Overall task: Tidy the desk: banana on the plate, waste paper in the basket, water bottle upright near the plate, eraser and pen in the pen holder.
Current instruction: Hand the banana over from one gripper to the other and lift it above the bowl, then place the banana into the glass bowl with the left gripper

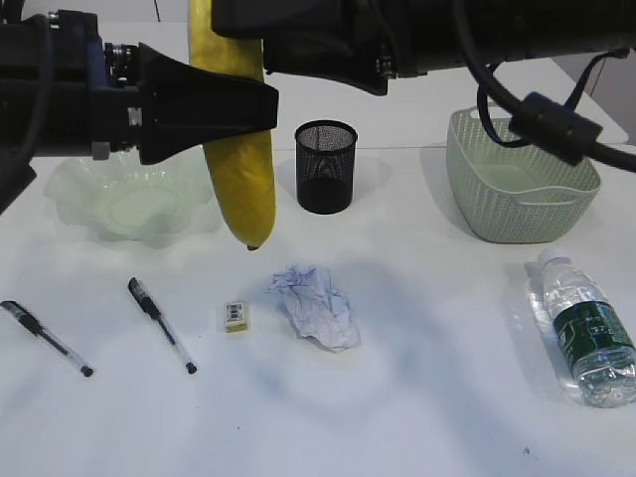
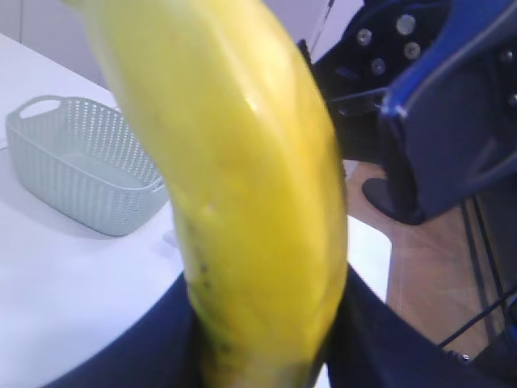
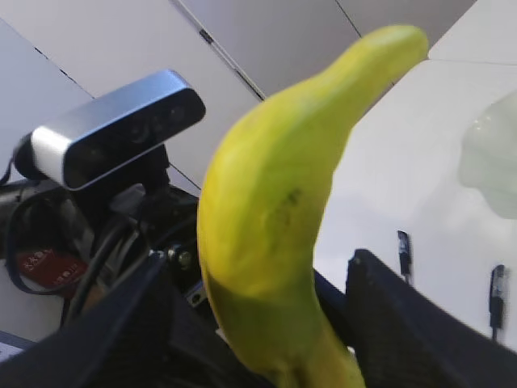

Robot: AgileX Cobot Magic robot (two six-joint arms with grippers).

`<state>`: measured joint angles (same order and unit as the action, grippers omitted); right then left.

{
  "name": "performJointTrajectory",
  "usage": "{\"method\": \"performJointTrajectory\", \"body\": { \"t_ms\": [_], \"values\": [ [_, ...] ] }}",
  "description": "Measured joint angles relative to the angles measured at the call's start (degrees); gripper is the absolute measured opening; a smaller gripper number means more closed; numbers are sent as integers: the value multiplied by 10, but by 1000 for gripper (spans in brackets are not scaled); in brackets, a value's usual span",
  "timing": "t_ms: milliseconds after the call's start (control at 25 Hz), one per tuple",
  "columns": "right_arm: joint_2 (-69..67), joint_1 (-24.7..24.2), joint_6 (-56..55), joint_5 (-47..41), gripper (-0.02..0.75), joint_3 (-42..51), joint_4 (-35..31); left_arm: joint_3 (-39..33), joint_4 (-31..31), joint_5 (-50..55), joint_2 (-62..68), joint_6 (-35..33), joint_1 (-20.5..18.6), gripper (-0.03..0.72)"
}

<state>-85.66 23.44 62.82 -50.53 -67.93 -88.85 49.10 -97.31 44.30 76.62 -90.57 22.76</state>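
The yellow banana [image 1: 243, 189] hangs upright in the air between both arms, above the table's back left. My left gripper [image 1: 263, 104] is shut on the banana's middle; its jaws [image 2: 266, 347] press both sides of the banana [image 2: 258, 202]. My right gripper [image 1: 248, 30] is at the banana's top end; its fingers [image 3: 266, 323] stand either side of the banana [image 3: 275, 210] with a gap. The clear green plate [image 1: 89, 189] lies behind left. Crumpled waste paper [image 1: 316, 306], the eraser [image 1: 236, 316], two pens [image 1: 48, 338] [image 1: 162, 325] and the lying water bottle [image 1: 586, 328] are on the table.
The black mesh pen holder [image 1: 325, 167] stands behind the middle, just right of the banana. The green basket [image 1: 517, 214] stands at the back right and also shows in the left wrist view [image 2: 81, 174]. The plate [image 3: 493, 153] and a pen [image 3: 402, 246] show in the right wrist view.
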Motion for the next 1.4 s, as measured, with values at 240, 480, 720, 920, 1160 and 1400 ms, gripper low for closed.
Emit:
{"method": "performJointTrajectory", "body": {
  "t_ms": [240,480,720,920,1160,1400],
  "values": [
    [0,0,-77,27,500,0,126,0,0,-30,0,-4,-10,253],
    [0,0,-233,33,501,0,318,0,18,-44,0,-6,-50,253],
    [0,0,-406,22,501,0,520,0,23,-122,0,-6,-93,253],
    [0,0,-484,-14,501,0,630,0,21,-249,0,-6,-103,253],
    [0,0,-494,-44,501,0,651,32,81,-339,37,-9,-105,253],
    [0,0,-495,-69,501,0,654,105,114,-343,117,-10,-105,252]
  ]
}}
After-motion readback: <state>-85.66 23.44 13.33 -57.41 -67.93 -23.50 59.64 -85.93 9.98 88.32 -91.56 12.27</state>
